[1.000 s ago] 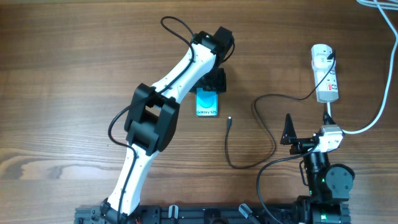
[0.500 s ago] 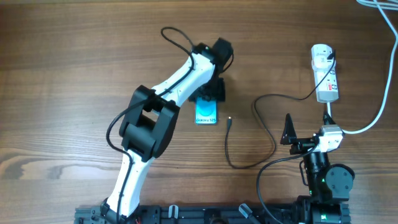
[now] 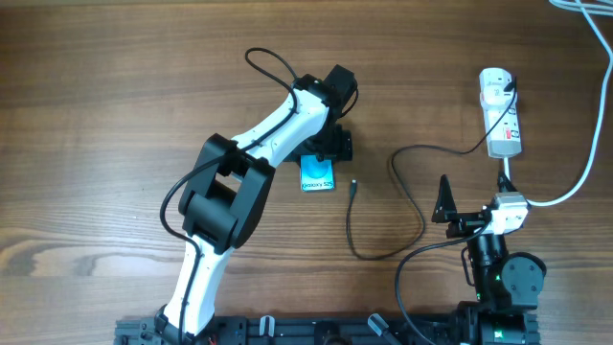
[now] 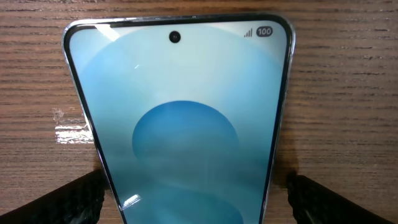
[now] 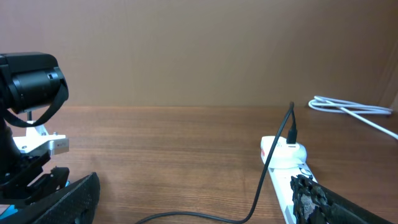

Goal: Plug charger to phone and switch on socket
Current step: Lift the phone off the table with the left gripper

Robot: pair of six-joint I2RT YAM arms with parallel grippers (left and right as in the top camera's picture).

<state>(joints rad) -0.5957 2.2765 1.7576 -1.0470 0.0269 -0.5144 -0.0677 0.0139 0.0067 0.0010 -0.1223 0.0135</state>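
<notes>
A long diagonal reach by the left arm from the near edge of the bench, elbow bent midway, left gripper tipped down over the far end of the phone. Jaws apart, straddling the phone's two long sides; perhaps brushing the rim on one side, hard to tell from the wrist view. Right arm folded low at the near right corner, right gripper with jaws wide apart on nothing.

One phone, flat and screen up, long axis running near to far, camera-hole end away from the jaws. One charger, looping across the bench and plugged into the one socket at the far right, connector tip loose just right of the phone, not touching it. Socket's long axis likewise near to far.
</notes>
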